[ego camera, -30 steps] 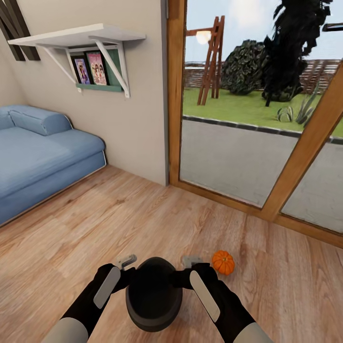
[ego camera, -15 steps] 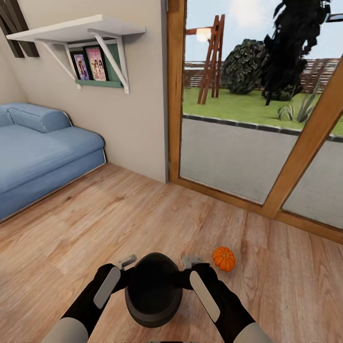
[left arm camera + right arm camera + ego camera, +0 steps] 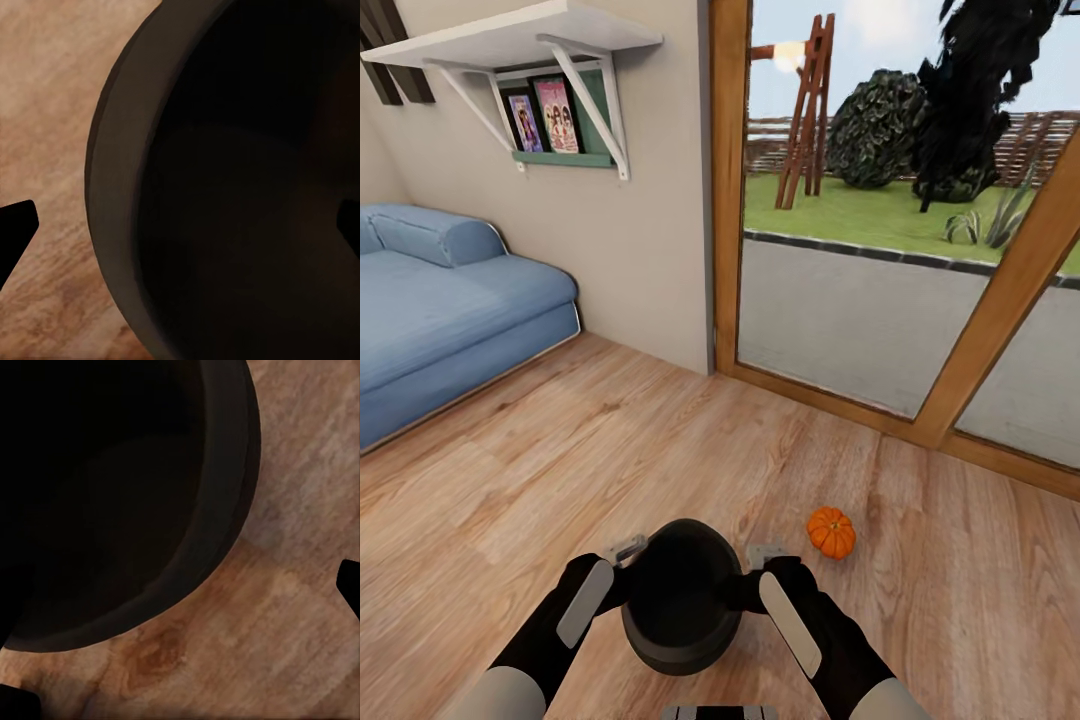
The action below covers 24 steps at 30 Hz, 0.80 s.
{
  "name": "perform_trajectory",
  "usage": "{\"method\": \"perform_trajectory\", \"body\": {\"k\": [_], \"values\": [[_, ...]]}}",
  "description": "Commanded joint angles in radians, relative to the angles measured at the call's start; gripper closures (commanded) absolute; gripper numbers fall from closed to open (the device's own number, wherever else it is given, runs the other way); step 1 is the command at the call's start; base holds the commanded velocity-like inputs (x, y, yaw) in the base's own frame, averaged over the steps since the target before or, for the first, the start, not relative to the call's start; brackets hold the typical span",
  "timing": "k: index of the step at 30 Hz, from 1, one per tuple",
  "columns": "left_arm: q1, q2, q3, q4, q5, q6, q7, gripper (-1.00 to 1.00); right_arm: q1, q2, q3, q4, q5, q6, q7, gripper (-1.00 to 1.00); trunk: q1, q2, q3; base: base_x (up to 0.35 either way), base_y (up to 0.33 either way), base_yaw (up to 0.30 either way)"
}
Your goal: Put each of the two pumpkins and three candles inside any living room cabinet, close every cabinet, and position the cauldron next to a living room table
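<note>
Currently reaching for cauldron (image 3: 682, 596) | left gripper (image 3: 626, 551) and right gripper (image 3: 762, 553) each open around opposite rim sides, cauldron standing on wood floor (image 3: 560, 460) | pumpkin (image 3: 830, 532) on floor just right | tip: once gripped, keep both grips level, drive slowly.

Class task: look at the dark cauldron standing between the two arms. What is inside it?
The cauldron looks empty: nothing shows in its dark hollow in the head view. Both wrist views are too shadowed inside to confirm the bottom.
</note>
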Motion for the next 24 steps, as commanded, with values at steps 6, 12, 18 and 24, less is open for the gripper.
{"method": "perform_trajectory", "body": {"k": [6, 12, 18, 24], "values": [[0.0, 0.0, -0.003, -0.001, 0.011, 0.001, 0.01, -1.0, -0.001, -0.001, 0.001, -0.001, -0.012, 0.001, -0.009, -1.0, 0.0, 0.0, -0.001, 0.0, 0.0, 0.0], [0.0, -0.009, -0.004, -0.001, 0.01, 0.001, 0.01, -1.0, -0.001, -0.001, 0.001, -0.001, -0.012, 0.001, -0.009, -1.0, 0.0, 0.0, -0.001, 0.0, 0.0, 0.0], [0.0, -0.011, -0.005, -0.001, 0.009, 0.001, 0.01, -1.0, -0.001, -0.001, 0.001, -0.001, -0.012, 0.001, -0.009, -1.0, 0.0, 0.0, -0.001, 0.0, 0.0, 0.0], [0.0, -0.011, -0.005, -0.001, 0.009, 0.001, 0.01, -1.0, -0.001, -0.001, 0.001, -0.001, -0.012, 0.002, -0.007, -1.0, 0.001, -0.001, -0.009, 0.0, 0.0, 0.0]]}}
